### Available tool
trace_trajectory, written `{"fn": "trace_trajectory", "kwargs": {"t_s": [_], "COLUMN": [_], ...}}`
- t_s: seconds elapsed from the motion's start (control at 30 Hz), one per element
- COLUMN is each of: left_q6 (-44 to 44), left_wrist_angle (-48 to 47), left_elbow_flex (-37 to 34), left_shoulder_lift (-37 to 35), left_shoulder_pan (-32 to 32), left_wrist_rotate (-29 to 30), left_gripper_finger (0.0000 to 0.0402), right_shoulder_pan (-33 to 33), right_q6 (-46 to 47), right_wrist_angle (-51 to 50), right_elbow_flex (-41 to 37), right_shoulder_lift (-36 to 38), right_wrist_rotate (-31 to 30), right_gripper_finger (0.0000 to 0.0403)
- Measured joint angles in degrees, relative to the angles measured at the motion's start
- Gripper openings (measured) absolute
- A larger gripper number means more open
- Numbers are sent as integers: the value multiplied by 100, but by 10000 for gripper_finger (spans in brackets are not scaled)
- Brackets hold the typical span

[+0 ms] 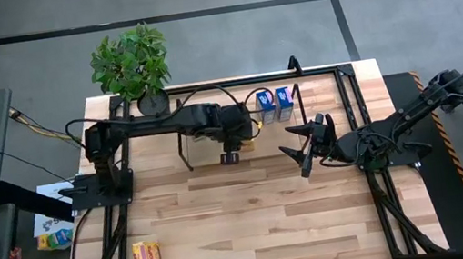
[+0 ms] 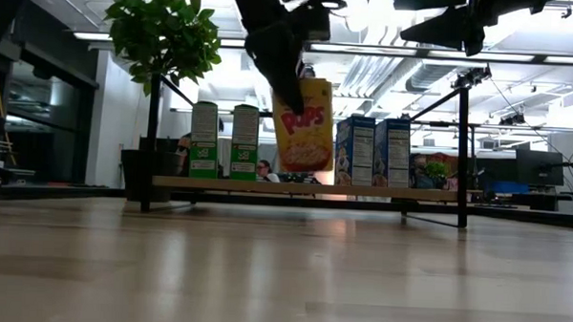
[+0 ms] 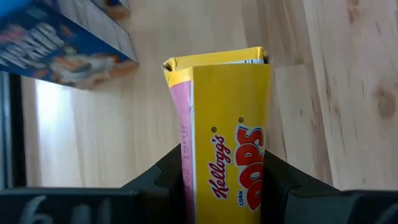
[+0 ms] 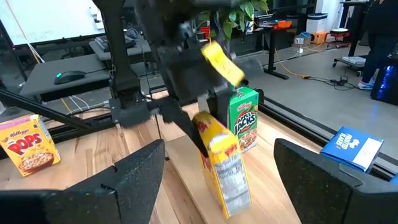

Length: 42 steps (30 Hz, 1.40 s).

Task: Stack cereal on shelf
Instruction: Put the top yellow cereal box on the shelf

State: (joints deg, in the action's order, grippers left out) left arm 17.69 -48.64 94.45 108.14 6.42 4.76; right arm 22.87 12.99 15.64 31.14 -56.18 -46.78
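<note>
My left gripper [image 3: 227,186] is shut on a yellow cereal box with red marks [image 2: 304,128] over the shelf's wooden board [image 2: 305,188]. Two green boxes [image 2: 223,140] and two blue boxes [image 2: 373,152] stand upright on that board, on either side of it. The second yellow box [image 1: 146,254] lies on the table near the near-left corner. My right gripper [image 1: 307,141] hovers open just right of the shelf, touching nothing. My left gripper pinches the yellow box between its two fingers [image 3: 165,177], on opposite faces of the box's upper end [image 2: 291,89]. It comes from above, slanting down. The box hangs tilted below the fingers, its lower end [image 2: 310,167] just over the board; whether it touches the board cannot be told.
A potted plant [image 1: 132,63] stands at the table's far edge, left of the shelf. The shelf's thin black rods [image 2: 462,148] rise at its ends. A black frame [image 1: 371,173] runs round the table. The near half of the table holds only the second yellow box.
</note>
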Motion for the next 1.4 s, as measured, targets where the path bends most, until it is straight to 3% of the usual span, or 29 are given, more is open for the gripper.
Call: {"fn": "trace_trajectory", "kwargs": {"t_s": [0.57,1.03,1.2,1.4], "left_q6": [34,-257,-303,-514], "left_wrist_angle": [8,-81,-217,-1012], "left_elbow_flex": [14,171,486,1282], "left_shoulder_lift": [214,238,236,232], "left_shoulder_pan": [-12,-18,-39,-59], "left_wrist_rotate": [42,65,63,61], "left_gripper_finger": [120,235,247,246], "right_shoulder_pan": [-2,-2,-2,-2], "right_q6": [9,4,4,2], "right_wrist_angle": [-38,-37,-37,-38], "right_elbow_flex": [0,0,0,0], "right_shoulder_lift": [1,0,0,2], "right_wrist_rotate": [-33,-26,-24,-22], "right_gripper_finger": [296,296,296,296]}}
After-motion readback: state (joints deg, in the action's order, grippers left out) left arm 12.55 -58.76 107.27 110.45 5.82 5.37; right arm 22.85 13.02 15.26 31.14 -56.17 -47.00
